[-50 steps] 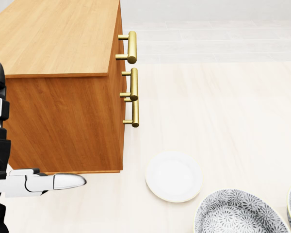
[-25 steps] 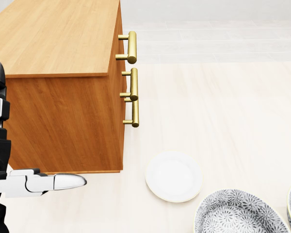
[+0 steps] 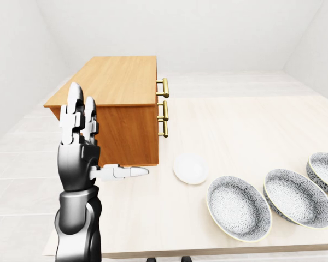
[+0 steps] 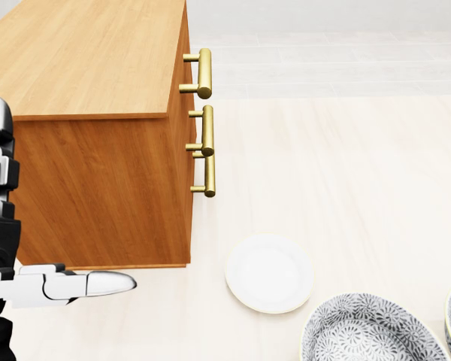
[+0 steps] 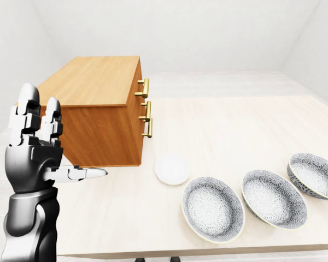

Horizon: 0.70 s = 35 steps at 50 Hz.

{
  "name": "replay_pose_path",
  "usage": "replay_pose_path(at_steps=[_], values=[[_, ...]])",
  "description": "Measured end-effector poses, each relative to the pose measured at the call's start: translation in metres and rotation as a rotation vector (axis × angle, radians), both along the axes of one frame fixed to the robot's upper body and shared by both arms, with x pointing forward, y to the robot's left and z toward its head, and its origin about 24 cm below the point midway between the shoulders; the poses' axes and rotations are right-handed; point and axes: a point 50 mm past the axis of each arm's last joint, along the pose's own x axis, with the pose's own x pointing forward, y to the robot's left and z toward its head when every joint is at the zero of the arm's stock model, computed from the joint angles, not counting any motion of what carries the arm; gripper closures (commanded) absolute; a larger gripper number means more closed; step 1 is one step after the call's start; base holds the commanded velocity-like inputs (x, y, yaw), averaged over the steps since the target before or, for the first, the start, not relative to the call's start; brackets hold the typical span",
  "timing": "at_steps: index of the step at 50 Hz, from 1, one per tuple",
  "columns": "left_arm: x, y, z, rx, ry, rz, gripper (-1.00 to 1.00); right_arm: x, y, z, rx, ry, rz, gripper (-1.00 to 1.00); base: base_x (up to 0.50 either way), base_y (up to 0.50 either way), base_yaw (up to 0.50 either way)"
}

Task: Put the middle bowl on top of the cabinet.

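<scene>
The middle bowl (image 5: 274, 198) lies well right of spread left fingers (image 5: 83, 174).

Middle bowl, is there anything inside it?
Empty. The middle bowl sits upright on the table, and only its patterned inside shows.

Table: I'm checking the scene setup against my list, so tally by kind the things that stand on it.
Patterned bowls: 3
White plate: 1
Wooden cabinet: 1
Total: 5
</scene>
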Motion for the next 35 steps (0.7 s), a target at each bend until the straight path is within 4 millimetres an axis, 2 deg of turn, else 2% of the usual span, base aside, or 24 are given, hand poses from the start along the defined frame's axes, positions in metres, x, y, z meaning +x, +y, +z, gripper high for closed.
replay_pose_path(at_steps=[9,20,35], values=[[0.0,0.0,-0.001,0.0,0.008,0.0,-1.0,-0.001,0.002,-0.004,-0.145,0.072,-0.066,-1.0,0.0,0.0,0.0],[0.0,-0.001,-0.003,0.001,0.017,0.0,-1.0,0.004,0.003,-0.022,-0.302,0.212,-0.09,-1.0,0.0,0.0,0.0],[0.001,-0.001,-0.004,0.005,0.022,0.001,-1.0,0.016,0.004,-0.044,-0.316,0.252,-0.012,-1.0,0.0,0.0,0.0]])
